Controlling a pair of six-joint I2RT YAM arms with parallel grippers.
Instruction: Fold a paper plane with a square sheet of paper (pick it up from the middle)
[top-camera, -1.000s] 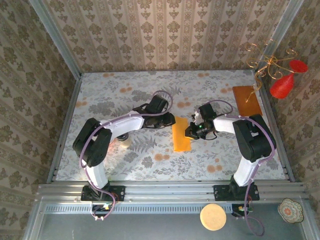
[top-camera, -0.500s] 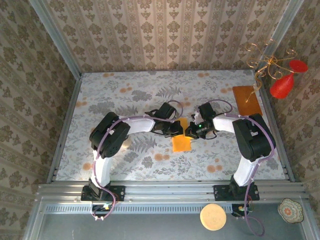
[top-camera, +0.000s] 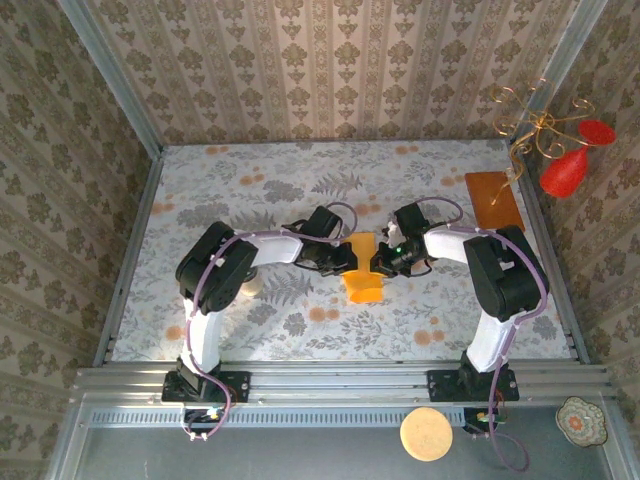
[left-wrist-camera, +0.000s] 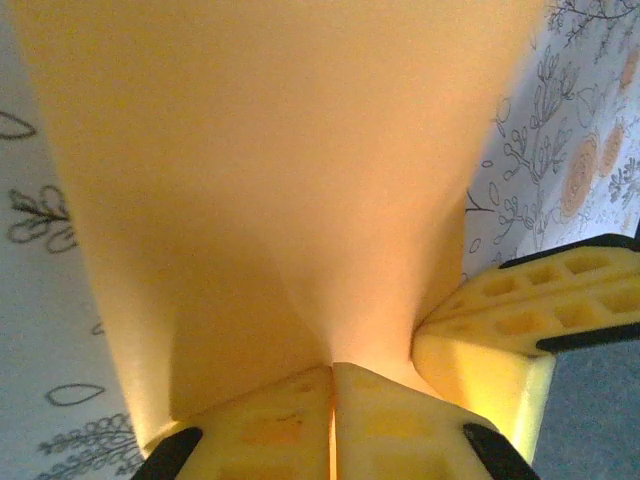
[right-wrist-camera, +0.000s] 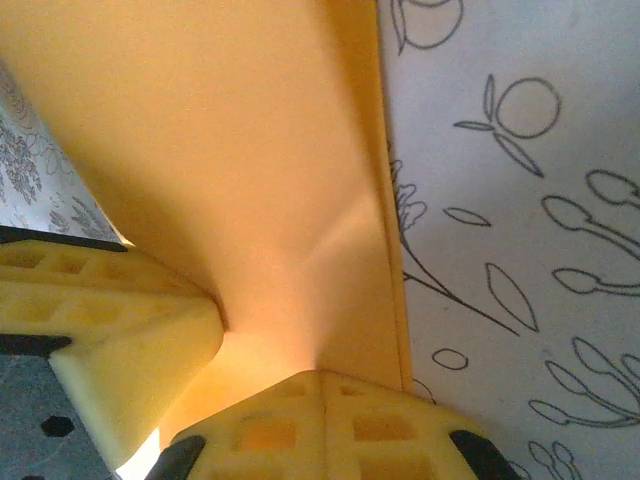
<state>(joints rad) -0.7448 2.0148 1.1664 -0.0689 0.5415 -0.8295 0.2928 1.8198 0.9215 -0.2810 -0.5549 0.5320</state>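
Note:
The square sheet of paper (top-camera: 362, 272), bright orange-yellow and folded to a narrow strip, hangs between my two grippers at the table's middle. My left gripper (top-camera: 346, 258) is shut on its left edge, and my right gripper (top-camera: 377, 260) is shut on its right edge. In the left wrist view the paper (left-wrist-camera: 280, 170) rises from my shut left gripper (left-wrist-camera: 332, 372), puckered at the pinch, with a right-hand finger (left-wrist-camera: 520, 315) beside it. The right wrist view has the paper (right-wrist-camera: 230, 150) pinched in my right gripper (right-wrist-camera: 320, 378); a left-hand finger (right-wrist-camera: 110, 335) presses close. The paper plane is out of view.
A darker brown-orange board (top-camera: 492, 200) lies at the back right, by a gold wire stand with red ornaments (top-camera: 563, 172). A tan disc (top-camera: 427, 433) and a small patterned dish (top-camera: 582, 420) sit on the near rail. Floral tablecloth (top-camera: 220, 190) surrounds the arms.
My left arm swung in from the left and shut on the paper's left edge. The paper, flat and long before, now is pinched narrower at its middle between the two grippers. The right gripper barely moved.

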